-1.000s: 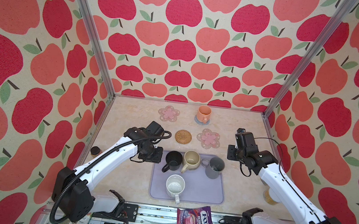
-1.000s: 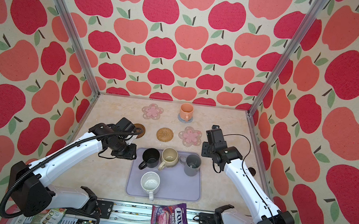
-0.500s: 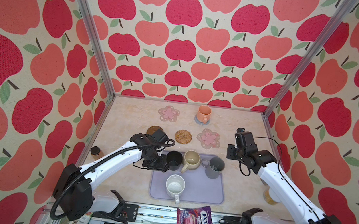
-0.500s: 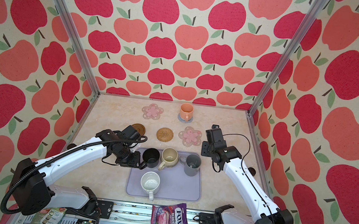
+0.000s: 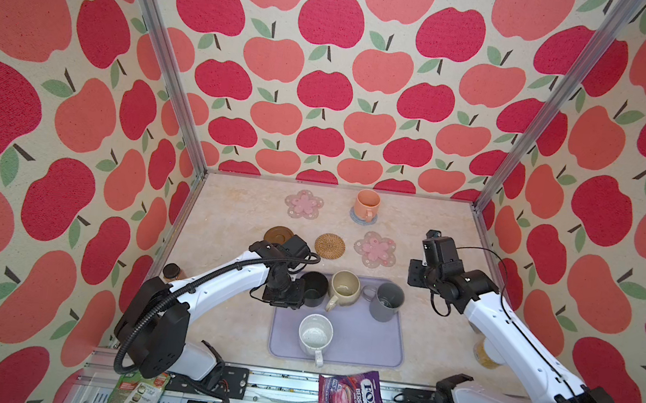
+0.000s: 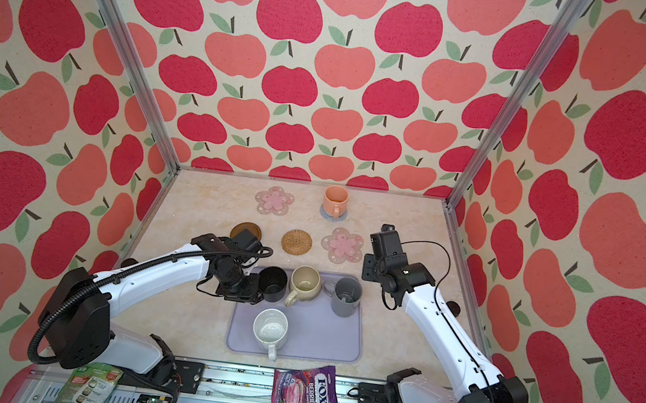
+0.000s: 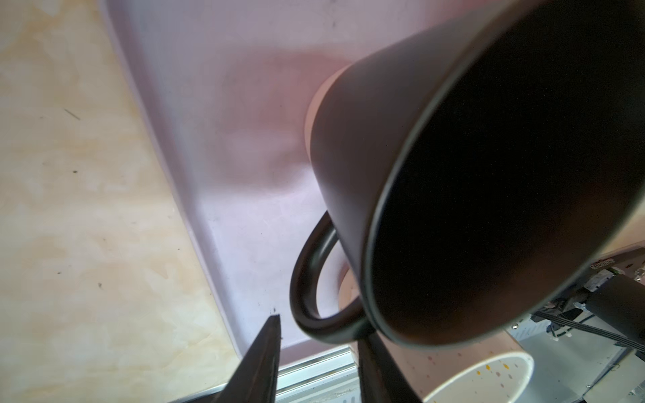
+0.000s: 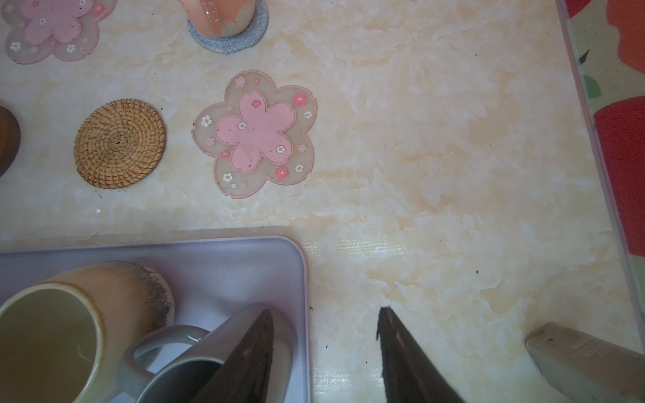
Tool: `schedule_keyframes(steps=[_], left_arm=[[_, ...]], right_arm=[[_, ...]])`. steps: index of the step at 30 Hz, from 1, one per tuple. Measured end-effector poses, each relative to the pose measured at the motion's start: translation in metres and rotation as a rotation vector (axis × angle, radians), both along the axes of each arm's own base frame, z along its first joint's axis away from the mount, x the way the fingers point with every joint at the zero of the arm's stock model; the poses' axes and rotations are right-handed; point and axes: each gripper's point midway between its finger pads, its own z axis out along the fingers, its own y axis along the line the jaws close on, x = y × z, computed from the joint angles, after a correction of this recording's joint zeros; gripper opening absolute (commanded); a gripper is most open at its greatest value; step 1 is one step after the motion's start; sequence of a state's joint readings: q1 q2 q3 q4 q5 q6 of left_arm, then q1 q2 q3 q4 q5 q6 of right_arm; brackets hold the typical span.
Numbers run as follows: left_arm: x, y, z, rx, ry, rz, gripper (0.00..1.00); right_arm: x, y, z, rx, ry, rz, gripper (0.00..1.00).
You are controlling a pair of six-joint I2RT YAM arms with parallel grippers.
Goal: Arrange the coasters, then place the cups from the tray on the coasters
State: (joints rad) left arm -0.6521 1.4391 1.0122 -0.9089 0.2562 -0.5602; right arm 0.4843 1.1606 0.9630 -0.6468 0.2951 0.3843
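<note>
Left fingers (image 7: pixel 265 359) sit spread either side of the matte black ceramic mug (image 7: pixel 377 146)'s handle, not squeezing it. The mug's on the far-left corner of the flat lavender tray (image 5: pixel 362 341). Right fingers (image 8: pixel 251 356) hang parted, empty, over the tray's edge and the marble-look table (image 8: pixel 436 174).

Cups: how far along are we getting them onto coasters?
Done: all five coasters laid out; orange cup sits on the grey-blue coaster. In hand: left gripper at the handle of the black cup, jaws open, cup on the tray. Left: that cup, beige cup, grey cup and speckled white cup go onto the dark brown coaster, rattan coaster, near flower coaster and far flower coaster. Idle: right gripper, open.
</note>
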Motion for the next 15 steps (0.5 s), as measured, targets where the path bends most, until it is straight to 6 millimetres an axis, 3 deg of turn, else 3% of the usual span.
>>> schedule_keyframes(steps=[15], left_arm=[[0.021,0.035,-0.009,0.134,-0.049,0.079,0.37]], right_arm=[[-0.001,-0.001,0.006,0.008,-0.017,-0.002,0.52]])
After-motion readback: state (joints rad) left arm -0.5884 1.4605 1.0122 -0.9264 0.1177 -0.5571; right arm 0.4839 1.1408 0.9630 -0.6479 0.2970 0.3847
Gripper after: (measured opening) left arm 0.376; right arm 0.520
